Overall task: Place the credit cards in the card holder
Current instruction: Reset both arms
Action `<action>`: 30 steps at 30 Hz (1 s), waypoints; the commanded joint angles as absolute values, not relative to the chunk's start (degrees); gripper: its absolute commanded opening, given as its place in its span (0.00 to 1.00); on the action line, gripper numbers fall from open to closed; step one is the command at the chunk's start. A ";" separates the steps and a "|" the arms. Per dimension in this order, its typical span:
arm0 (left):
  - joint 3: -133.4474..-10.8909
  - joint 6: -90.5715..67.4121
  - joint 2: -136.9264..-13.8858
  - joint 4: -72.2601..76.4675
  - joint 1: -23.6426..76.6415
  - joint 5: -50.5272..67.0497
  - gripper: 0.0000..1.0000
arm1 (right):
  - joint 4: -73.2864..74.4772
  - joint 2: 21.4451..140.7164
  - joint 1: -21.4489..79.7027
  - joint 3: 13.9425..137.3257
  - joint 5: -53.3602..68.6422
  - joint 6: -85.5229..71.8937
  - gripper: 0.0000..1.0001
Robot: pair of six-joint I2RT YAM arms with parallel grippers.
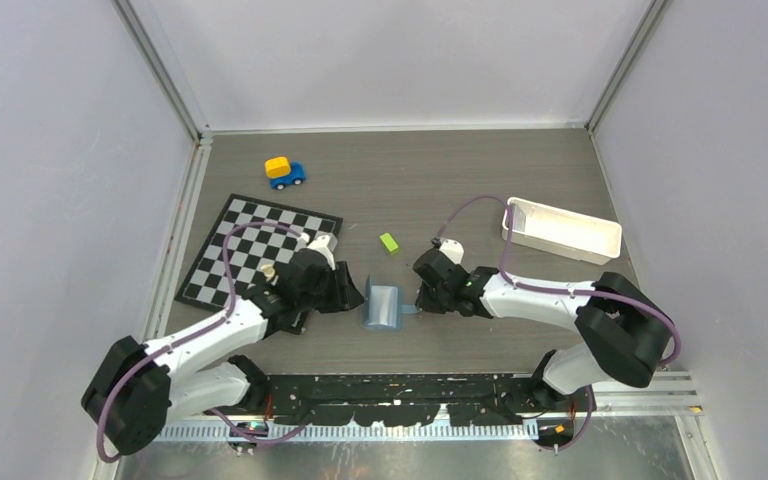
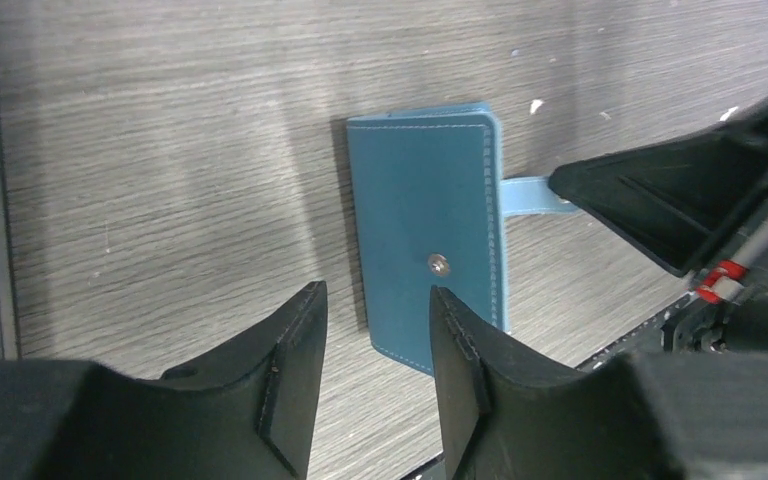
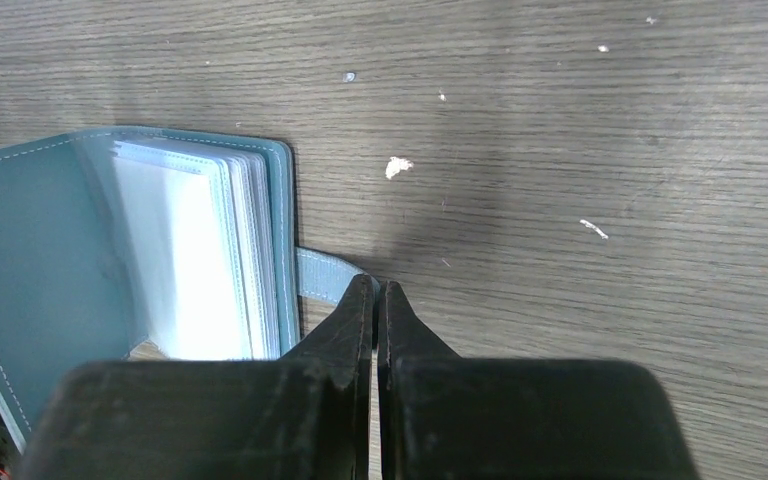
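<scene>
The right hand (image 3: 375,292) has its fingers pressed together on the end of the strap (image 3: 318,274), the small tab that sticks out from the side edge of the wallet (image 3: 30,250). In its wrist view the strap runs straight into the seam between the two black tips. Left of that in the frame the wallet gapes open, with a stack of clear sleeves (image 3: 200,250) fanned up off the teal cover.

The left hand (image 2: 378,298) is spread and grips nothing. Through the gap at the bottom of its wrist view I see grey worktop (image 1: 460,170) and the wallet's lower edge. The right-hand finger (image 2: 460,365) in that frame overlaps the wallet's lower corner, but I cannot tell whether it touches. The wallet's outer face fills the middle of that view, snap (image 2: 439,264) towards the camera, and the strap leads off to the right, to the tip of the other hand.

From above, the wallet sits low in the centre of the frame, between the two hands, with the left hand just to its left and the right hand just to its right. A green block (image 1: 389,243) lies a little above it. A checkerboard (image 1: 250,240) lies to the left, partly under the left arm. A toy car (image 1: 284,172) stands at upper left and a white tray (image 1: 560,232) at right, both well apart from the wallet.
</scene>
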State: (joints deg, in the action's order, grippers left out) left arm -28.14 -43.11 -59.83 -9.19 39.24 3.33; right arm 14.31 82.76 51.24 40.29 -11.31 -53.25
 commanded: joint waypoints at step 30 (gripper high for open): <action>-28.35 -48.78 -85.51 10.35 41.41 11.81 0.30 | 4.66 83.52 51.10 40.41 -3.96 -57.08 0.01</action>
State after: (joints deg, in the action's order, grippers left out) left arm -27.97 -49.30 -83.31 13.17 40.42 13.28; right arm 8.05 84.51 50.89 40.21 -4.99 -55.64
